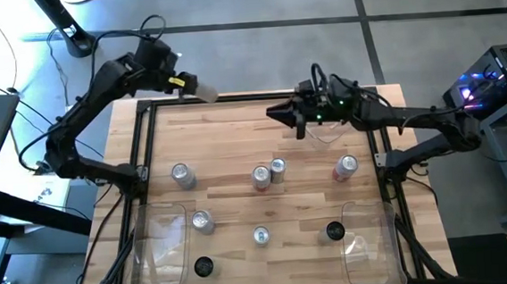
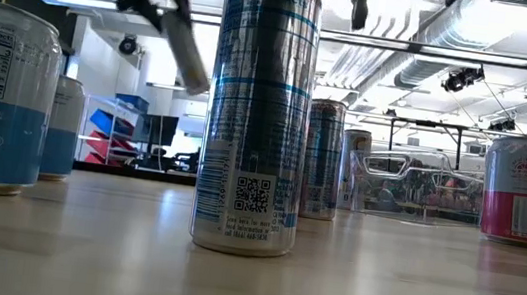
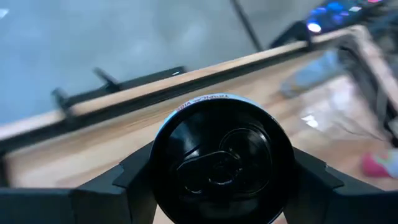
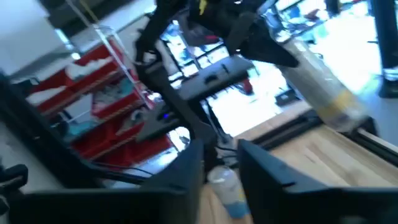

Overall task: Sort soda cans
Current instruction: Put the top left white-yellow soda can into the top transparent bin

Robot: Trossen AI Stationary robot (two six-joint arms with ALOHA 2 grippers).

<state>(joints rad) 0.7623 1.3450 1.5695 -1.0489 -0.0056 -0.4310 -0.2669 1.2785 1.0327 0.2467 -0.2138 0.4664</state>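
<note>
The left pincer (image 1: 187,82) hangs above the far edge of the counter (image 1: 234,125), toward its far-left corner, its dark fingers (image 3: 134,174) clamped on either side of a held can (image 1: 204,93), a slim smooth metal cylinder with a black top and pull tab facing the wrist camera; its long axis lies tilted, well off upright, in line with the arm. The right pincer (image 1: 278,113) is raised over the far middle of the wooden counter, pointing toward the left arm; whether its fingers are apart or together I cannot tell. Upright on the pale planks stand the other soda cans: a silver can (image 1: 181,173) near the left edge, a touching pair (image 1: 268,172) at the middle, a red-and-silver can (image 1: 346,167) toward the right edge, and nearer the front a silver can (image 1: 202,221), a blue-printed can (image 1: 260,236), and two black-topped cans (image 1: 204,267) (image 1: 334,232). Clear plastic bins (image 1: 162,247) sit at the front corners.
</note>
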